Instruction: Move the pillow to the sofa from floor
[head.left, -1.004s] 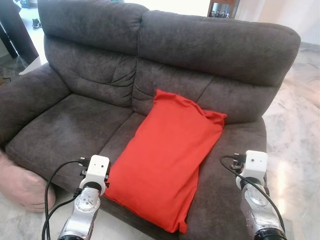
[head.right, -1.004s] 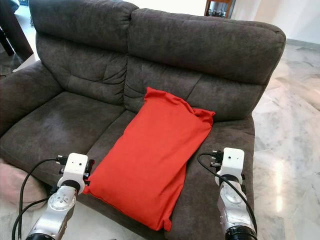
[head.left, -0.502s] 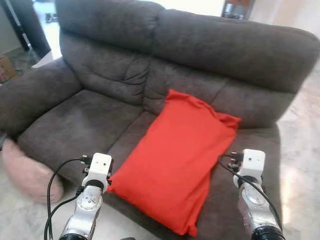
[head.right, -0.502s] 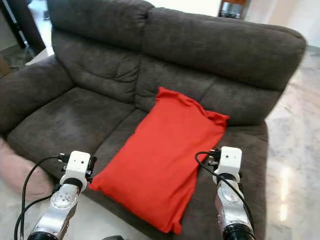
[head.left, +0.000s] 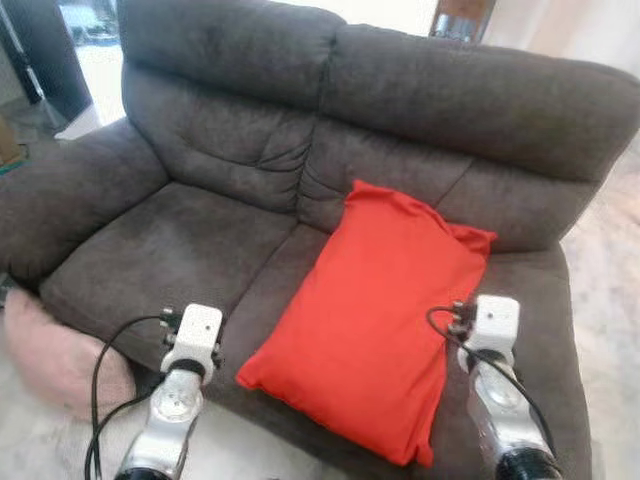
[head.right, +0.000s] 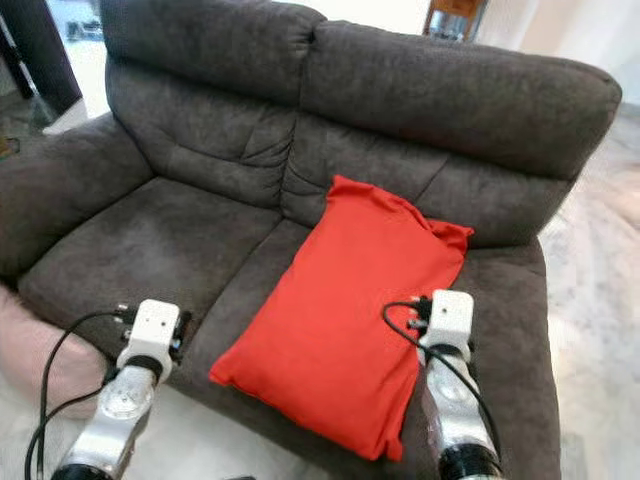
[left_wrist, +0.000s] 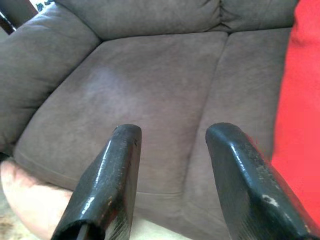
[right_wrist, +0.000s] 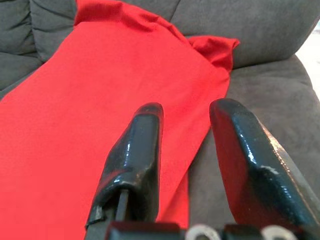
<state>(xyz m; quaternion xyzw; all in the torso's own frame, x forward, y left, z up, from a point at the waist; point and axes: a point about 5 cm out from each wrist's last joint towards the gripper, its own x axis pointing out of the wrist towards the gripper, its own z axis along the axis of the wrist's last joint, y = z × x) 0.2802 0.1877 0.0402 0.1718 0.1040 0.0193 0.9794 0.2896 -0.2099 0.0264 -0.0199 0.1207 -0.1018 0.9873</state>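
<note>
Lying under right tool (right_wrist: 186, 112): pillow (head.left: 375, 315)

A dark grey-brown two-seat fabric sofa (head.left: 230, 240) with plump back cushions is taking up most of the room ahead. Pale marble-like floor tiles (head.right: 600, 260) are gleaming beside its far arm, catching bright daylight. A soft pink cushion (head.left: 60, 355) is lying on the floor against the sofa's front corner. A dark wooden cabinet (head.left: 462, 20) is standing behind the backrest.
</note>
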